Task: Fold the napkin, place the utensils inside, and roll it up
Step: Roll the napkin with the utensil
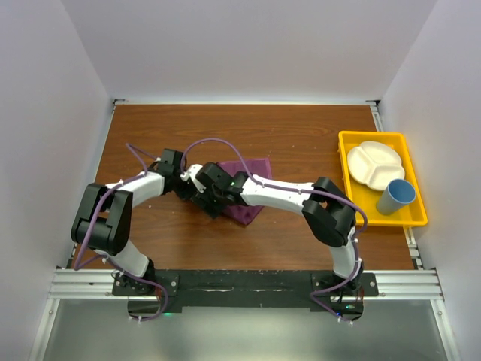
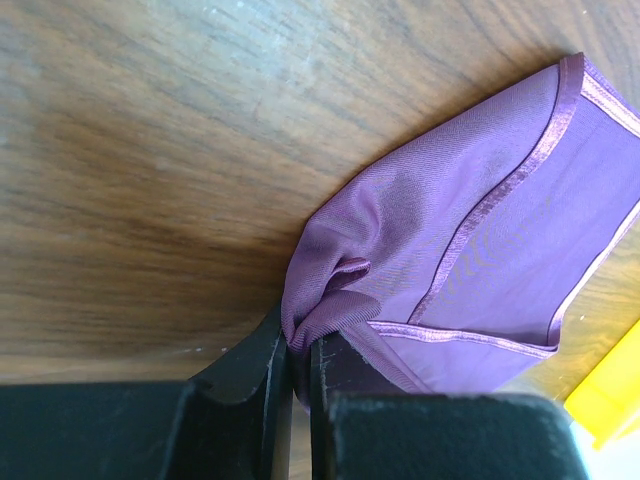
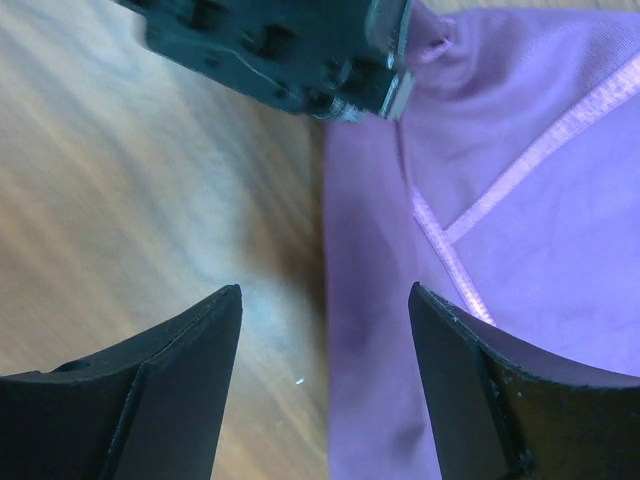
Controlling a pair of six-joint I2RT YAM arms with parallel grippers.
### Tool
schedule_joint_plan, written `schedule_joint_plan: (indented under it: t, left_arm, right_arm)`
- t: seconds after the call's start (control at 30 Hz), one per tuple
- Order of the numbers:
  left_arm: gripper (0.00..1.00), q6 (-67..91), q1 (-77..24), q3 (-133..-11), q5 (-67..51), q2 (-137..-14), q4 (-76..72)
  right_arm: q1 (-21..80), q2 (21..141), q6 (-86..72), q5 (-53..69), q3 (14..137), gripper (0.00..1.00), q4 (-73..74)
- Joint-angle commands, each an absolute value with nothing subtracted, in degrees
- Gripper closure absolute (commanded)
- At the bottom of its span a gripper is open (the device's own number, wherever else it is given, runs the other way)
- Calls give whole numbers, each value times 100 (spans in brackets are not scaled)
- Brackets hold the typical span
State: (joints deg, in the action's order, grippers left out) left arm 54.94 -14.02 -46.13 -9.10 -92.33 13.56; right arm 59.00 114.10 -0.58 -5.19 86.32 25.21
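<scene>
Up closest: left end effector clamped shut on a bunched corner of the napkin, with a little pucker of purple cloth squeezed between the black fingers. Probably pinning that corner to stop any sliding during the other arm's work. Looks at least partly doubled over, going by the hem lines showing through the sheer fabric, though can't vouch for a neat fold.

Over in the right wrist view, seeing the right end effector spread wide and gripping nothing. Straddling the napkin's edge: one finger above bare desk, the other above cloth, with the left one's grip showing just beside at 12 o'clock. Guessing at a set-up for a grab on that edge, but can't say for sure.

From above: napkin lying near mid-desk, both end effectors crowded at its 9 o'clock side. Pretty cramped, so worth watching for a finger clash.

Containers: yellow tray parked at the desk's 3 o'clock edge, well apart from the napkin. Holding a white divided plate toward 12 and a blue cup toward 5. Plate compartments looking bare, cup looking empty too, though hard to be sure from this angle. No utensils spotted in any view, so no clue where to fetch them from. Calling it early days: folding step, nothing placed or rolled yet.
</scene>
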Motion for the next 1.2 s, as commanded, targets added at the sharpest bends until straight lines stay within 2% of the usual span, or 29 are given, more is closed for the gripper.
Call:
schedule_joint_plan:
  t: [0.0, 0.2, 0.3, 0.4, 0.43, 0.47, 0.6, 0.63, 0.67, 0.73, 0.77, 0.83, 0.87, 1.03, 1.07, 1.13, 1.17]
  left_arm:
    - [100, 5563, -1441, -4729, -738, -9255, 1872]
    - [100, 5625, -1450, -4799, -773, -9334, 1951]
    - [100, 5669, -1441, -4834, -808, -9369, 1951]
    - [100, 5643, -1441, -4930, -774, -9404, 2056]
    - [100, 5625, -1441, -4957, -730, -9413, 2100]
    - [100, 5599, -1441, -4974, -695, -9413, 2127]
    - [100, 5345, -1424, -5071, -642, -9369, 2084]
    - [95, 5265, -1424, -5071, -642, -9256, 1996]
    - [81, 5186, -1424, -5054, -633, -9185, 1908]
    - [65, 4923, -1415, -5071, -580, -8923, 1723]
    - [52, 4844, -1406, -5071, -502, -8851, 1679]
    - [46, 4606, -1380, -5080, -510, -8658, 1600]
    - [42, 4536, -1362, -5089, -518, -8605, 1591]
    - [38, 4237, -1283, -4843, -843, -8245, 1266]
    - [39, 4193, -1283, -4738, -1035, -8235, 1187]
    - [44, 4149, -1283, -4597, -1325, -8192, 994]
    - [49, 4183, -1283, -4449, -1553, -8183, 819]
  right_arm:
    - [5976, 11505, 246, -1072, 8307, 31, 1838]
    - [6012, 11584, 176, -1318, 7998, 37, 1538]
    - [6029, 11549, 53, -1485, 7797, 45, 1460]
    - [6029, 11461, -156, -1503, 7534, 63, 1345]
    - [6029, 11391, -219, -1529, 7471, 76, 1319]
    - [6029, 11365, -298, -1547, 7427, 81, 1310]
    - [6021, 11303, -544, -1292, 7173, 96, 1310]
    - [6021, 11268, -580, -1205, 7120, 100, 1292]
    - [6012, 11250, -650, -1100, 7067, 100, 1275]
    - [5925, 11224, -755, -619, 6917, 100, 1187]
    - [5863, 11215, -869, -319, 6865, 100, 1117]
    - [5627, 11197, -1019, 104, 6716, 100, 1029]
    - [5512, 11145, -1176, 749, 6610, 100, 924]
    - [4730, 11294, -1757, 2625, 6162, 100, 326]
    - [4659, 11355, -1897, 3228, 6126, 100, 195]
    - [4510, 11627, -2091, 3619, 6152, 100, 141]
    - [4448, 11776, -2240, 3891, 6231, 100, 158]
